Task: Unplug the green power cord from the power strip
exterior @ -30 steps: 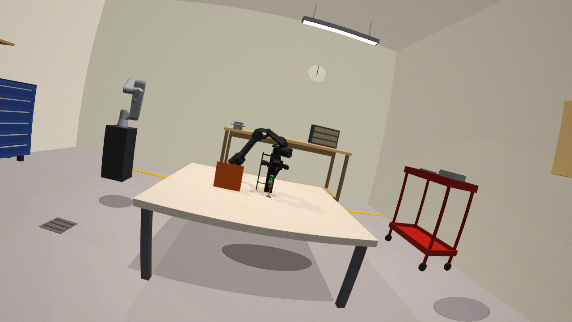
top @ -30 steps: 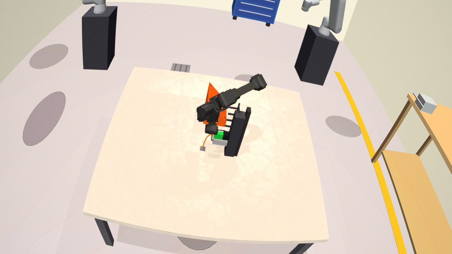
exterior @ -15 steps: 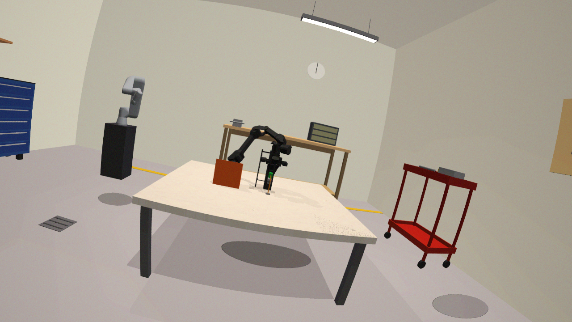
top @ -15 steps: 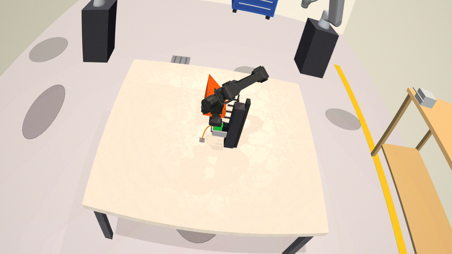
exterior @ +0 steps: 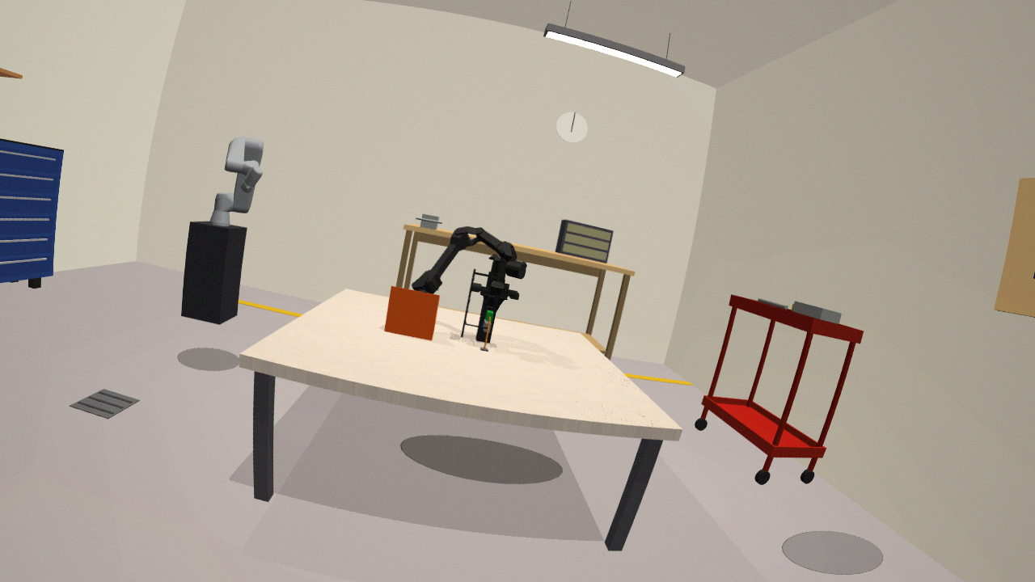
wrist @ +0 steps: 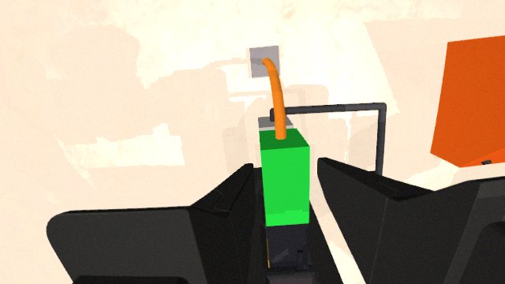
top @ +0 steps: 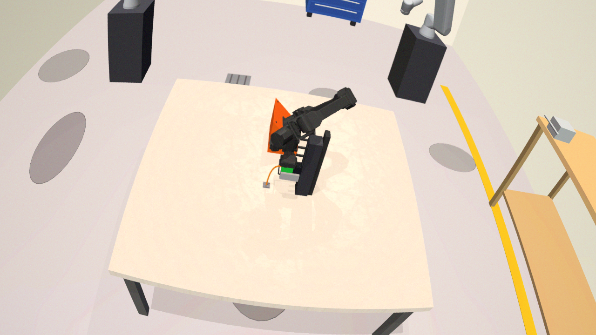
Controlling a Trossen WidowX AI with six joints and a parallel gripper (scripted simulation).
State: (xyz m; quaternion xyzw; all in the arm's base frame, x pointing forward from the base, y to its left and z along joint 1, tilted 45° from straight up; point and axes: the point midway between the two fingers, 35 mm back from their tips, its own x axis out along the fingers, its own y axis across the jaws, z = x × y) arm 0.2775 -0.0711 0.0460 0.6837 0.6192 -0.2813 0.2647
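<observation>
The green plug (wrist: 285, 179) sits between the open claw (wrist: 285, 173) fingers, not gripped.

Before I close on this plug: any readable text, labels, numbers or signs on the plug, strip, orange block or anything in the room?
No readable text in any view.
Green plug: plain faces, no label.
Power strip: no markings visible.
Orange block: blank; one small dark mark at its lower edge, too small to read.
Wall clock: no numerals.
Tan wall board: shows no legible writing.
</observation>
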